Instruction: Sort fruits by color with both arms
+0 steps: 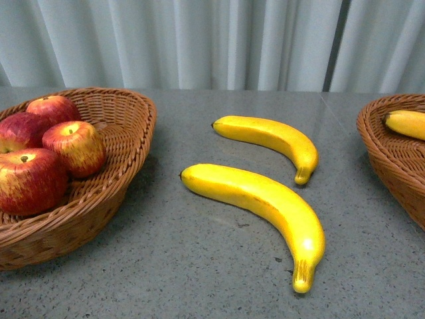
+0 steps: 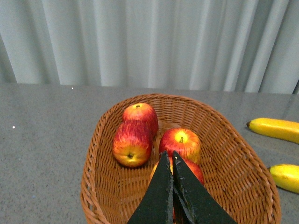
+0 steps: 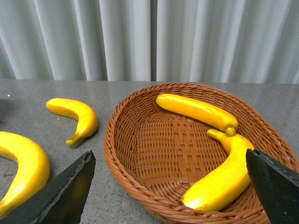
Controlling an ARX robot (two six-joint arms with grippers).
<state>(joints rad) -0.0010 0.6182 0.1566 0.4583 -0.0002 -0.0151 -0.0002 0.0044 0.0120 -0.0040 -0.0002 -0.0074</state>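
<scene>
Your left gripper (image 2: pixel 170 157), clenched on nothing, hangs over four apples (image 1: pixel 73 146) in the left basket (image 1: pixel 126 133). Your right gripper (image 3: pixel 168 156), spread wide, hangs over two bananas (image 3: pixel 196 111) in the right basket (image 3: pixel 112 140). Farther out, two loose bananas (image 1: pixel 265 199) lie between the baskets.

Wicker baskets (image 1: pixel 106 206): brown woven cane, rough and ribbed. Red apples (image 1: pixel 73 146): glossy, yellow-streaked skin. Yellow bananas (image 1: pixel 265 196): smooth, soft sheen. Grey tabletop (image 1: pixel 199 266): speckled, stone-like, matt. Pale curtain (image 1: pixel 199 40): pleated cloth. Black left hand (image 2: pixel 169 155), right hand (image 3: pixel 169 156): matt.
</scene>
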